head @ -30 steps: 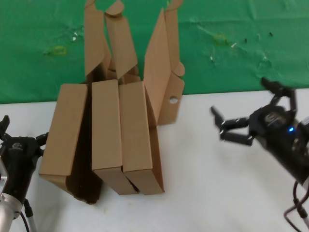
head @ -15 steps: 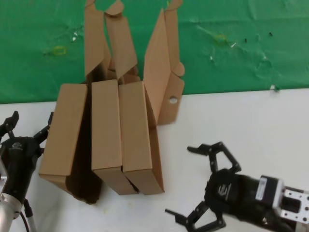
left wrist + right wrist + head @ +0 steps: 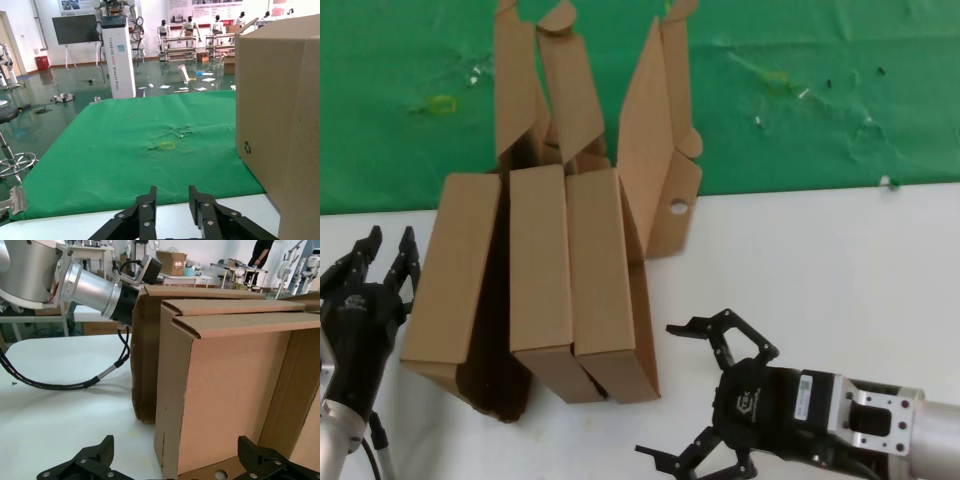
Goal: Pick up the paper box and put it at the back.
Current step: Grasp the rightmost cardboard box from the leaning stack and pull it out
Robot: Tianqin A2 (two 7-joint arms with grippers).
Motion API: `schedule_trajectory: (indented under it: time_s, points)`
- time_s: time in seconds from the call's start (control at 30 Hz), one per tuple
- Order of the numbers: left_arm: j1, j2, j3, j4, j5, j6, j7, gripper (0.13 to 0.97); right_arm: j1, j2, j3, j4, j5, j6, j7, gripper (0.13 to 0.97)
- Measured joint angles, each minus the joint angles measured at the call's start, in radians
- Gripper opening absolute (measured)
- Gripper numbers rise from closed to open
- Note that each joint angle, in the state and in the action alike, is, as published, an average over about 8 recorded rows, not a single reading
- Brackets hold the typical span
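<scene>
Three brown cardboard boxes stand side by side on the white table, lids raised against the green cloth at the back [image 3: 820,90]. The rightmost one, with a round hole in its side flap, is the paper box [image 3: 605,280]. My right gripper [image 3: 665,392] is open wide beside its front right corner, fingers pointing at it. In the right wrist view the paper box [image 3: 235,390] shows its hollow inside, its front edge between the spread fingers of the right gripper [image 3: 175,447]. My left gripper [image 3: 388,240] stands left of the boxes, open by a narrow gap and holding nothing.
The left wrist view has the left gripper [image 3: 172,200] over the table edge, the green cloth [image 3: 140,150] beyond it and the leftmost box [image 3: 280,100] close beside. The other two boxes [image 3: 535,270] stand to the left of the paper box. White table [image 3: 840,270] lies right of the boxes.
My right arm swung down from the far right to the table's front and moved left up to the paper box. The left gripper's fingers have narrowed.
</scene>
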Motion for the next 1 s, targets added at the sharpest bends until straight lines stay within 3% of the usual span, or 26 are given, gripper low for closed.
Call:
schedule_trajectory:
  time_s: [0.17,0.47,0.67,0.8,1.0]
  points:
    - [0.0,0.0,0.0,0.0,0.0,0.0,0.0,0.278,0.029,-0.011,-0.022,-0.015,-0.014,-0.007,0.011,0.868]
    - [0.0,0.0,0.0,0.0,0.0,0.0,0.0,0.175,0.057,-0.029,-0.051,-0.028,-0.036,-0.008,0.027,0.718]
    - [0.0,0.0,0.0,0.0,0.0,0.0,0.0,0.155,0.072,-0.032,-0.065,-0.027,-0.057,-0.01,0.046,0.566]
    - [0.0,0.0,0.0,0.0,0.0,0.0,0.0,0.143,0.078,-0.031,-0.072,-0.027,-0.069,-0.012,0.058,0.566]
    - [0.0,0.0,0.0,0.0,0.0,0.0,0.0,0.143,0.08,-0.029,-0.076,-0.025,-0.08,-0.011,0.068,0.409]
